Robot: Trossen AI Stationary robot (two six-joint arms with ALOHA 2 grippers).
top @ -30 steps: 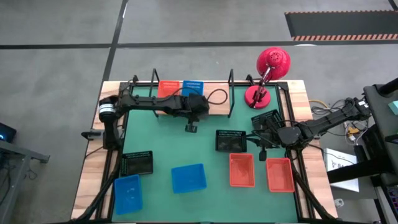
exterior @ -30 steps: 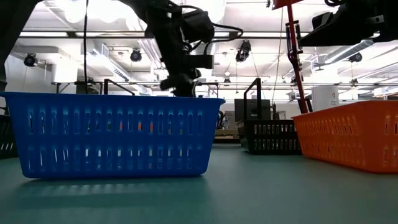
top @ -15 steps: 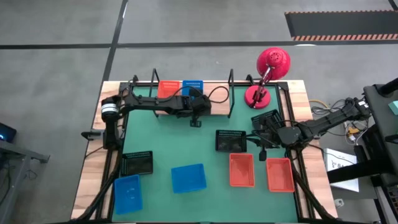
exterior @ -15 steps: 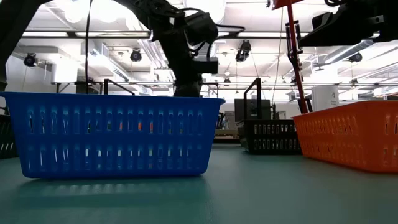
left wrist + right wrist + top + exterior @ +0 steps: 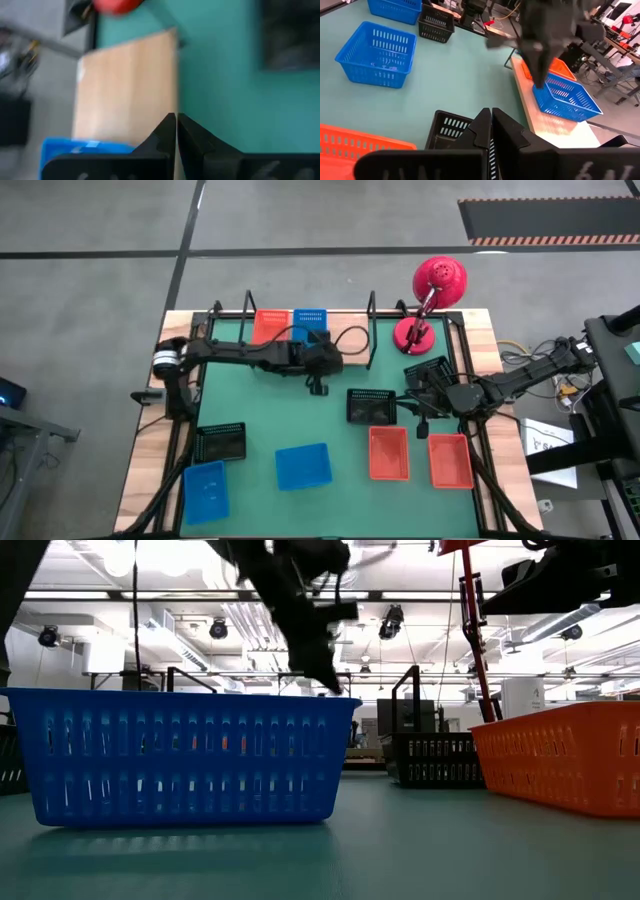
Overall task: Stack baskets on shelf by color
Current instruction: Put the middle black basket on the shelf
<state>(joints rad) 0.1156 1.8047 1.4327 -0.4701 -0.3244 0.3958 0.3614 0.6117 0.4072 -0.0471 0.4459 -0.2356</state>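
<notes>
high view: three blue baskets [image 5: 303,466]

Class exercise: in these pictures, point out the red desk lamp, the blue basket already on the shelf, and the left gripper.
Red desk lamp [image 5: 440,281], high view: on its round shade.
Blue basket on the shelf [image 5: 309,318], high view: on its mesh floor.
Left gripper [image 5: 321,389], high view: at its shut fingertips, over the green mat.

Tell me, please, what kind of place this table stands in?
Probably a large workshop or robotics lab hall: a bare grey concrete floor with dark lines surrounds the table, the high white ceiling carries exposed ducts and strip lights, and other workbenches with equipment stand behind.
</notes>
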